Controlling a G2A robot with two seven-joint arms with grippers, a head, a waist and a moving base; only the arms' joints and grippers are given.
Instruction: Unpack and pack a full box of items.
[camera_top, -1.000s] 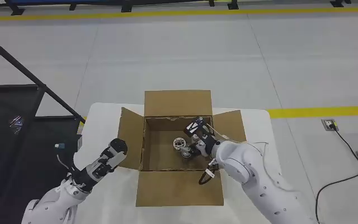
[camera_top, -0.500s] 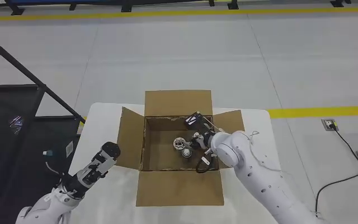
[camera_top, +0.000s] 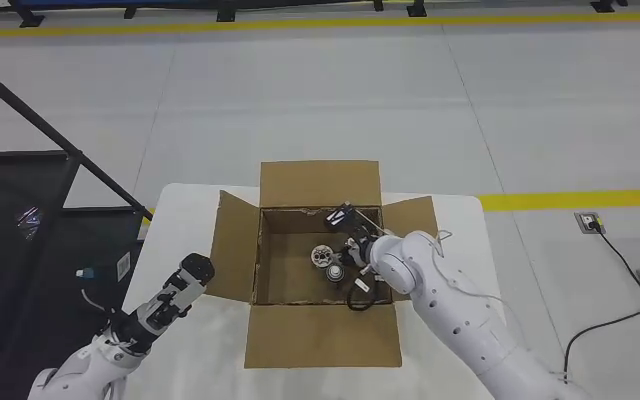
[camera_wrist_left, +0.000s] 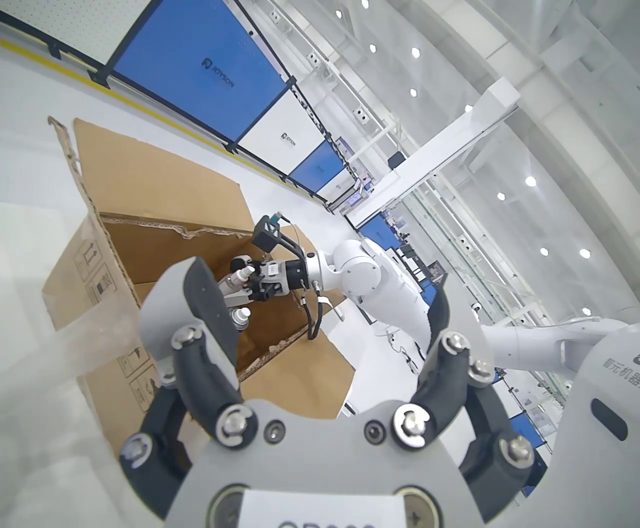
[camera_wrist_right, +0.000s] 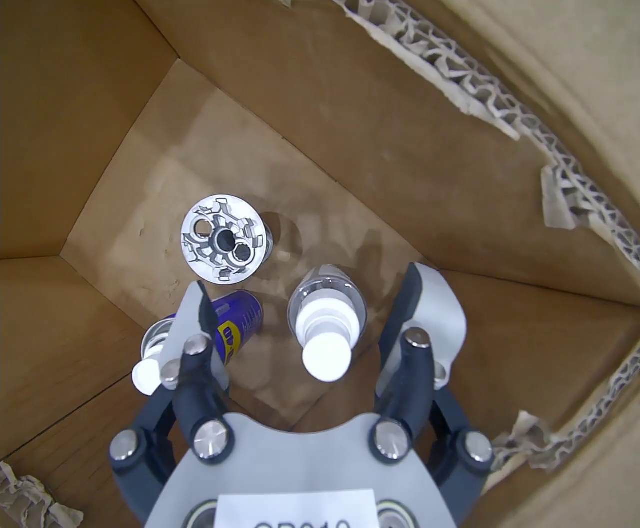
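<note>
An open cardboard box (camera_top: 320, 185) stands on the white table (camera_top: 180, 225). My right gripper (camera_wrist_right: 305, 295) is down inside it, open, its fingers on either side of an upright clear bottle with a white cap (camera_wrist_right: 325, 320) without touching it. A blue spray can (camera_wrist_right: 240, 320) stands beside one finger, and a round metal disc part (camera_wrist_right: 222, 245) sits farther on the box floor. My left gripper (camera_top: 197, 266) is outside the box by its left flap, open and holding nothing. In the left wrist view the left gripper (camera_wrist_left: 320, 300) faces the box (camera_wrist_left: 150, 200).
The box's four flaps are folded outward, with torn inner edges (camera_wrist_right: 500, 100). A black frame (camera_top: 60, 140) stands off the table's left side. Bare box floor (camera_wrist_right: 350, 190) lies beyond the items.
My right gripper has shifted a little to the left inside the box, over the bottle. My left arm has drawn back from the box's left flap.
</note>
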